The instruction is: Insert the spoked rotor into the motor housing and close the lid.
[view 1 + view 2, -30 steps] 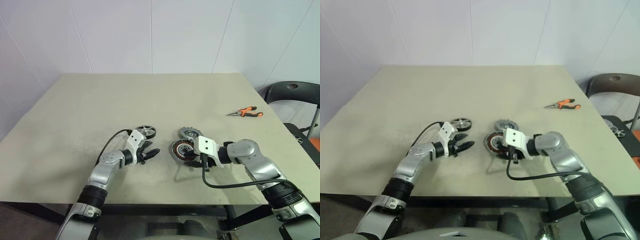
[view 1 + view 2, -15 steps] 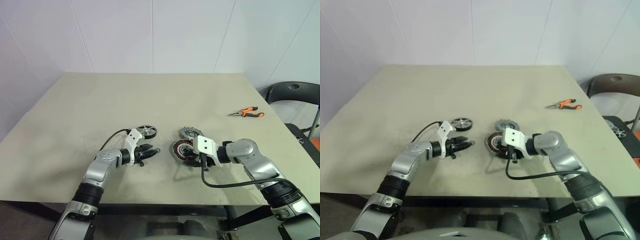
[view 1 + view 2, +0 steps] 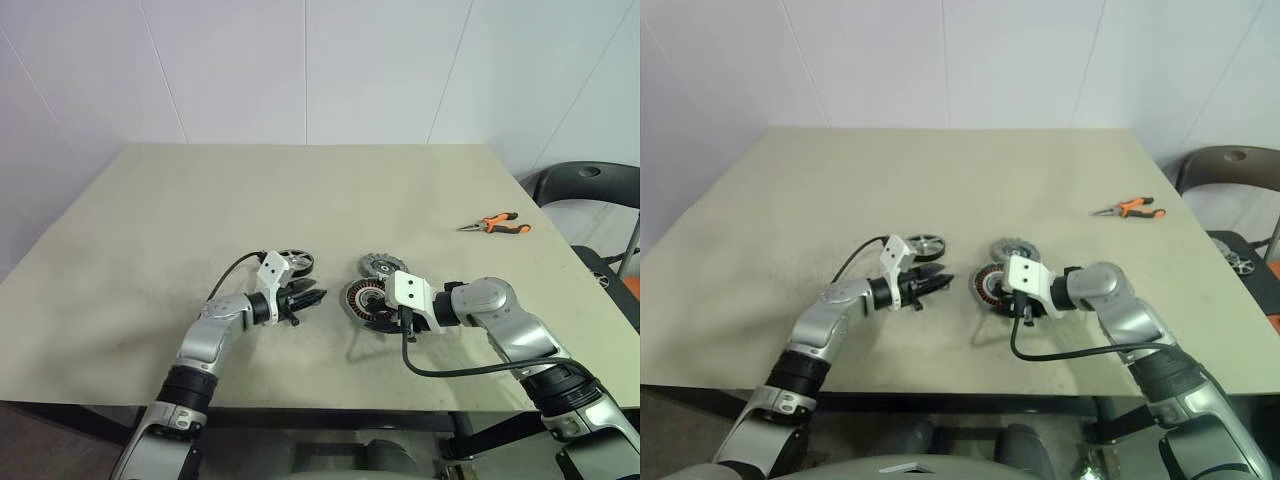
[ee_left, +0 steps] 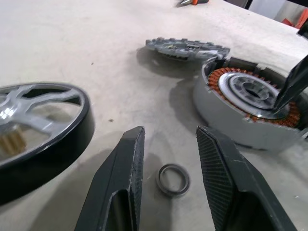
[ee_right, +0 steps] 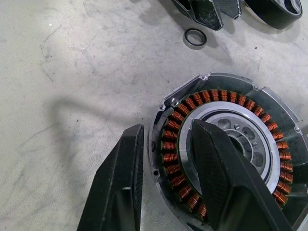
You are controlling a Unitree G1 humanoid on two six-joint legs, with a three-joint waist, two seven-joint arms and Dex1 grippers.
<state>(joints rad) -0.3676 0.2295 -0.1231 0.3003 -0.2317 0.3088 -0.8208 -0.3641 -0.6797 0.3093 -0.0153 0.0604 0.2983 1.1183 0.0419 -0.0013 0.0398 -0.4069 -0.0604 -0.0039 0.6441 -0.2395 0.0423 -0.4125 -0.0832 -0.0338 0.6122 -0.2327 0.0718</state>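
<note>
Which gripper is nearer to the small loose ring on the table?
Left. The left gripper hangs just above the ring, its open fingers either side of it. The right gripper is farther off, straddling the wall of the motor housing.

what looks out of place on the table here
A small loose ring lies on the bare table below the left gripper, apart from the rotor and housing. Orange-handled pliers sit far off near the table's right edge.
</note>
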